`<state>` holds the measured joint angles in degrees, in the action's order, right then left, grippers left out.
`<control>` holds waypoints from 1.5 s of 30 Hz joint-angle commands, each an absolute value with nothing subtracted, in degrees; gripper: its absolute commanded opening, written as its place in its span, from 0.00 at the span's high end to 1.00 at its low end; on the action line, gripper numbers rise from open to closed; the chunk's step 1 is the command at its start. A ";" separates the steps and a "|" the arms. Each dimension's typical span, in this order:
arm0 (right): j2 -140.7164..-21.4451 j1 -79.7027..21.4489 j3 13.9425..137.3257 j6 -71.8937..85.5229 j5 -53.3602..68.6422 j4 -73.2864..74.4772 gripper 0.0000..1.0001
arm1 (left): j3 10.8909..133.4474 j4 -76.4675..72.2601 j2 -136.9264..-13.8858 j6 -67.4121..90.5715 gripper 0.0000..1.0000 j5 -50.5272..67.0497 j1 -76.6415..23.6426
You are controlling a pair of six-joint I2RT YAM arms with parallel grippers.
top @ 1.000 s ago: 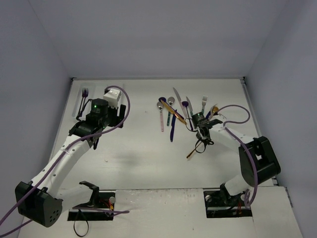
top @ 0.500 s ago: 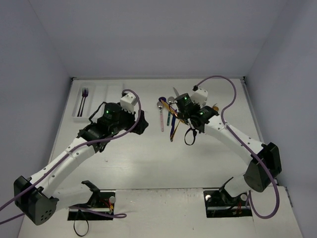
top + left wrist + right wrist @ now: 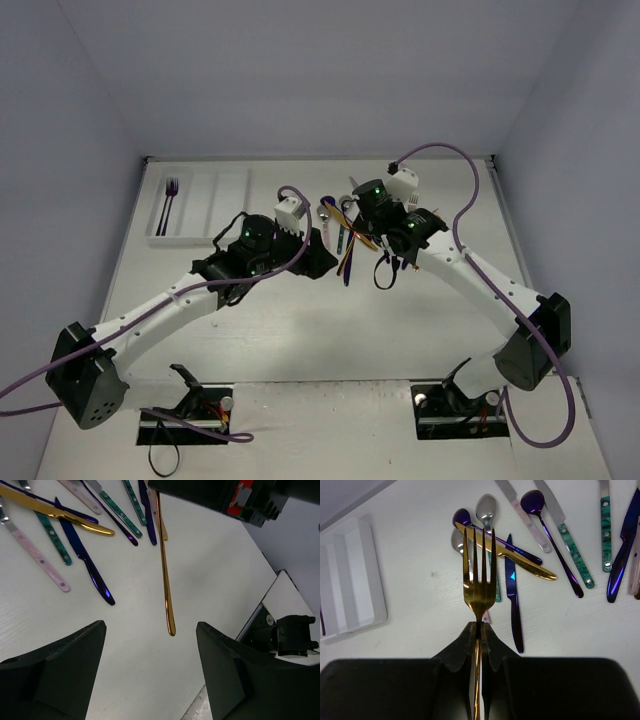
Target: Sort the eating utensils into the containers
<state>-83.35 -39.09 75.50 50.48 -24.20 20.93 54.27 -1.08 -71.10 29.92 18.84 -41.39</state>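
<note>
Since the gold fork [image 3: 480, 575] is pinched at its neck by the right hand [image 3: 479, 630], handle dangling free over the table [image 3: 300, 330], it looks like a handoff imo. Left hand [image 3: 150, 630] faces the handle tip w/ fingers spread wide, nothing in it. Other utensils [image 3: 520, 560] lie heaped behind. Tray [image 3: 205, 200] is well off to the left, prob why it's getting passed.
</note>
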 commanded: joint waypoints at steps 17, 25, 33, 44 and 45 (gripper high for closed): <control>-77.43 -39.29 79.10 52.20 -23.64 19.60 1.00 | 52.65 -19.94 -74.88 42.44 0.57 28.83 -42.36; -77.69 -39.38 78.93 52.61 -23.12 19.25 1.00 | 52.65 -20.04 -75.90 42.34 0.71 28.92 -42.44; -77.78 -39.38 78.93 52.65 -22.85 18.90 1.00 | 52.56 -20.30 -76.55 42.19 0.85 29.00 -43.15; -78.58 -39.35 78.28 52.05 -22.91 18.72 0.88 | 51.70 -20.66 -75.61 41.46 1.00 28.36 -43.07; -78.84 -39.32 78.22 51.77 -22.85 18.78 0.83 | 51.47 -20.92 -75.59 41.54 1.00 28.24 -43.07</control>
<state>-79.42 -39.09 76.47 52.11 -22.19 21.26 51.27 -15.08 -77.49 42.39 26.76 -42.48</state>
